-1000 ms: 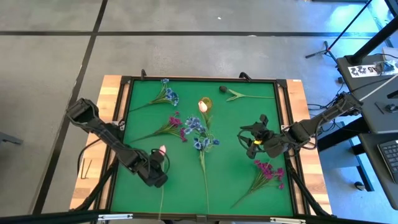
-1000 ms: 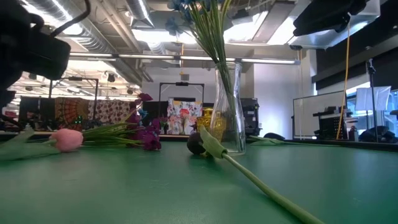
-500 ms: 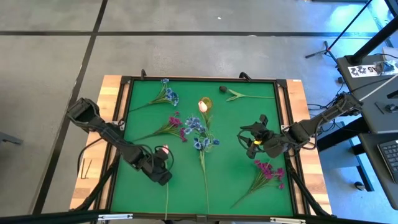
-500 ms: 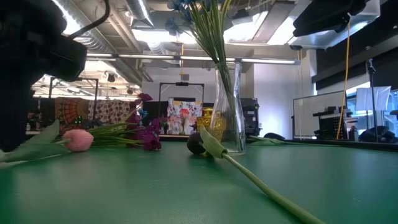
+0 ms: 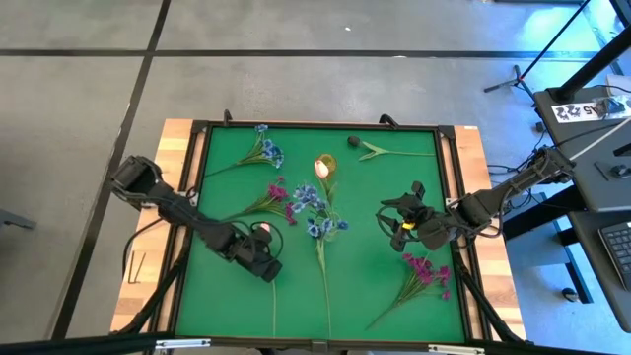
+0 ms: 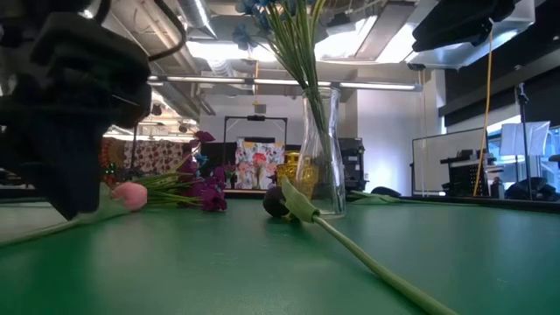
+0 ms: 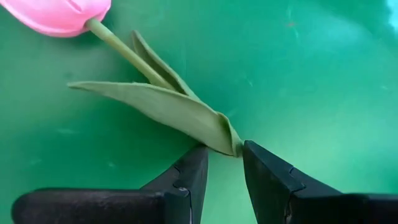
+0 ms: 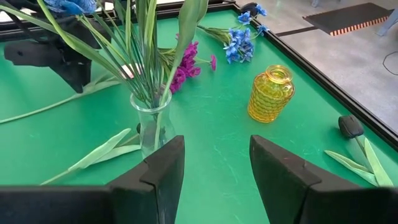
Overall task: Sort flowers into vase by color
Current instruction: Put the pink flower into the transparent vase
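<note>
Overhead, table-level, two wrist cameras

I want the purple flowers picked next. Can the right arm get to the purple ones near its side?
Probably yes. The right claw is open, holds nothing, and the magenta spray lies close beside it on bare green mat with nothing between them.

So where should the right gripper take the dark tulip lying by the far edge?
Probably mid-stem: the dark tulip lies flat, stem running toward the right, so the right gripper would likely come from above, fingers across the stem past the leaves.
</note>
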You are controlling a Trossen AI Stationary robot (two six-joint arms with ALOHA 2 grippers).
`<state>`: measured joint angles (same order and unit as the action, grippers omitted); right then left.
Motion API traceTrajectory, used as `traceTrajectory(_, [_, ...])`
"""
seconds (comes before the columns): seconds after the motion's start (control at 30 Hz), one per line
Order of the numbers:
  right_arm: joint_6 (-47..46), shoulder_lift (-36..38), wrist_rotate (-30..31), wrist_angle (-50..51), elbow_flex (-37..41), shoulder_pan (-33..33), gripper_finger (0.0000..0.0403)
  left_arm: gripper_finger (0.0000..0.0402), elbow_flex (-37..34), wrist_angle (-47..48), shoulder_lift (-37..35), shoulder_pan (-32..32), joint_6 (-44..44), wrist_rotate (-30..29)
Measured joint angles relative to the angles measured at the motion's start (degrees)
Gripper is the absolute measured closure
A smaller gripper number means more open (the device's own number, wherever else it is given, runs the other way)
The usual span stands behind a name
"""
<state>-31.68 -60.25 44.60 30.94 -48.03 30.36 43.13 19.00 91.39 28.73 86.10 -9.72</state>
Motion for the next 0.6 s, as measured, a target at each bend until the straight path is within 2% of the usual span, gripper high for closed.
traceTrajectory(0.23, [0.0, 0.0, 0.0, 0.0, 0.0, 0.0, 0.0221, 0.0303, 0.3, 1.8, 0.7, -2.4, -0.8, 0.5])
traceTrajectory(0.6, [0.0, 0.0, 0.0, 0.0, 0.0, 0.0, 0.0221, 0.0315, 0.1, 1.0, 0.9, -2.7, -1.2, -4.7])
